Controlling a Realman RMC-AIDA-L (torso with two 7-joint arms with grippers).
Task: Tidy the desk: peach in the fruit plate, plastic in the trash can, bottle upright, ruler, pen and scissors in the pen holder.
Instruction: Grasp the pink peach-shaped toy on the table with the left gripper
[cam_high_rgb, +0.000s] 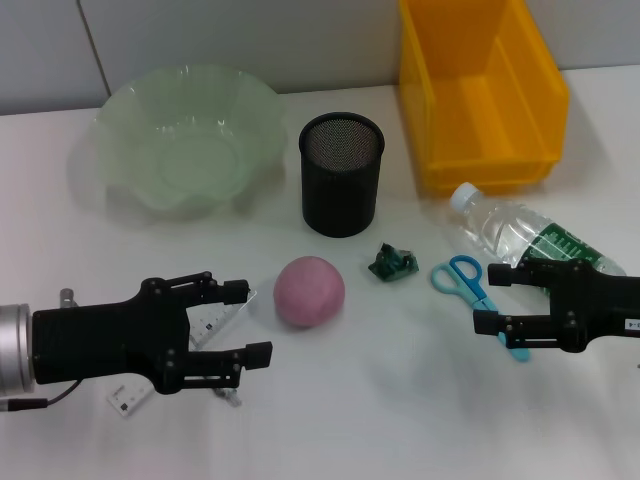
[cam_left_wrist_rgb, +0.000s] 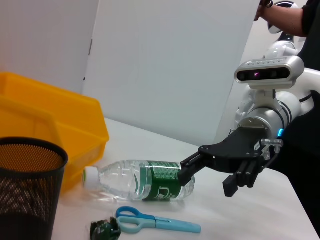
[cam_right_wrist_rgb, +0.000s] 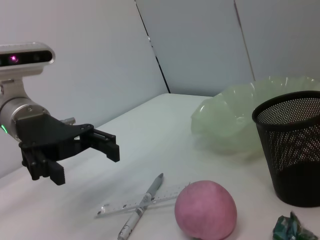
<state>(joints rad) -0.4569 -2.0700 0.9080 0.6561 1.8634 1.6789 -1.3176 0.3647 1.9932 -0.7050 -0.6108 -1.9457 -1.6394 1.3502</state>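
The peach (cam_high_rgb: 310, 291) lies just right of the empty, spread left gripper (cam_high_rgb: 247, 322) (lower centre); the right gripper (cam_high_rgb: 487, 299), likewise open, sits farther.

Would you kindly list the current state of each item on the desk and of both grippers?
peach: on the desk, not in the plate
fruit plate: empty
pen holder: upright, empty
yellow bin: empty
bottle: lying on its side, capped
scissors: closed, flat on the desk
plastic scrap: crumpled, on the desk
ruler: flat, pen lying across it
left gripper: open, empty
right gripper: open, empty
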